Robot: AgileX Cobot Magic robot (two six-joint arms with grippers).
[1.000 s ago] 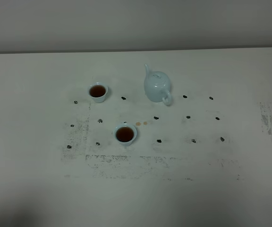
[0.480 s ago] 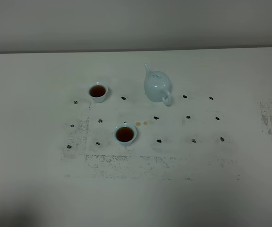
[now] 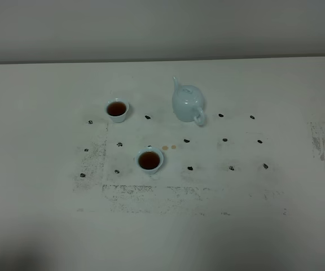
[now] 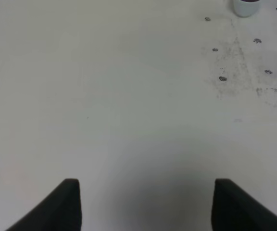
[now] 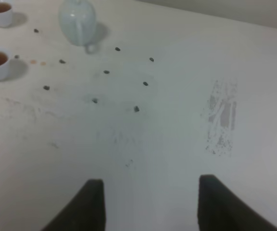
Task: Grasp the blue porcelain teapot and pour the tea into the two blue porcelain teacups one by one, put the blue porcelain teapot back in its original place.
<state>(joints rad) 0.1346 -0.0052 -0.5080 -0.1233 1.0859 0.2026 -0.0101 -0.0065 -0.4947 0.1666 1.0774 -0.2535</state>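
teapot: 1, upright | teacups: 2, far, near, both full | left claw half open | right claw half open

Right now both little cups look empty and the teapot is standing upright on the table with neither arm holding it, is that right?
Not quite. Both cups hold dark tea, the far cup and the near cup, as the exterior high view shows. The rest stands: the teapot is upright on the table and neither arm is holding it.
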